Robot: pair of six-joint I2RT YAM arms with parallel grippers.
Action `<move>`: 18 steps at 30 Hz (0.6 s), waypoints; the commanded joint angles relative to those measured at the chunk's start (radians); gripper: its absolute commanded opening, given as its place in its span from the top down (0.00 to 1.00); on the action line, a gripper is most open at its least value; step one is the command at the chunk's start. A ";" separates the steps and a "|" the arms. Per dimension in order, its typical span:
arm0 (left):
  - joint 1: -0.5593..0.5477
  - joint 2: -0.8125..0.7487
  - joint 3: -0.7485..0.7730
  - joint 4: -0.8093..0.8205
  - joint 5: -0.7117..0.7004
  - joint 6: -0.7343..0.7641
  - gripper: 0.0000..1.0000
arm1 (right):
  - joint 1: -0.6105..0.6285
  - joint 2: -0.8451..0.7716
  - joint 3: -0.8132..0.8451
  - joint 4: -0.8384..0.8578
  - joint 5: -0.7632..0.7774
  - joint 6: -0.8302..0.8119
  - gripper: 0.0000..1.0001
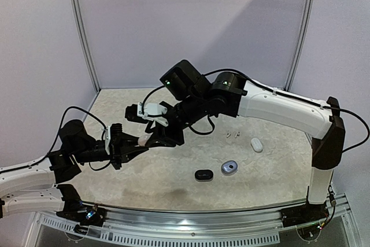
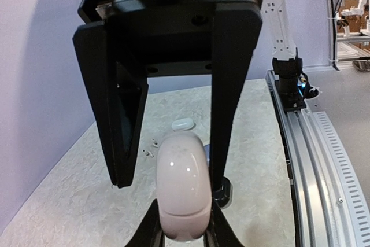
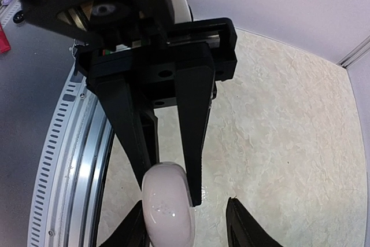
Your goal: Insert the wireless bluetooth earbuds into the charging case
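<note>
My left gripper (image 1: 139, 143) is shut on a pale pink charging case (image 1: 143, 139), lid closed, held above the table. In the left wrist view the case (image 2: 184, 186) sits between my own fingertips (image 2: 184, 232). My right gripper (image 1: 154, 140) is open and straddles the same case. In the right wrist view its gap (image 3: 185, 229) is wide, and the case (image 3: 167, 209) lies by its left finger. Two tiny white earbuds (image 1: 231, 135) lie on the table to the right, also visible in the left wrist view (image 2: 149, 146).
A white case (image 1: 257, 144), a grey-blue case (image 1: 229, 168) and a black case (image 1: 203, 174) lie on the table at right. The white case (image 2: 182, 124) and the black case (image 2: 225, 192) also show in the left wrist view. A metal rail (image 1: 191, 215) runs along the near edge.
</note>
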 commanded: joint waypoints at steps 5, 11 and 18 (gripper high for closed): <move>-0.002 0.006 0.014 -0.049 0.048 0.025 1.00 | -0.045 -0.043 -0.006 0.069 0.024 0.039 0.55; 0.000 0.008 0.017 -0.049 0.048 0.028 1.00 | -0.056 -0.048 -0.006 0.071 0.010 0.046 0.54; 0.001 0.010 0.016 -0.051 0.052 0.035 1.00 | -0.060 -0.049 -0.008 0.072 -0.005 0.055 0.53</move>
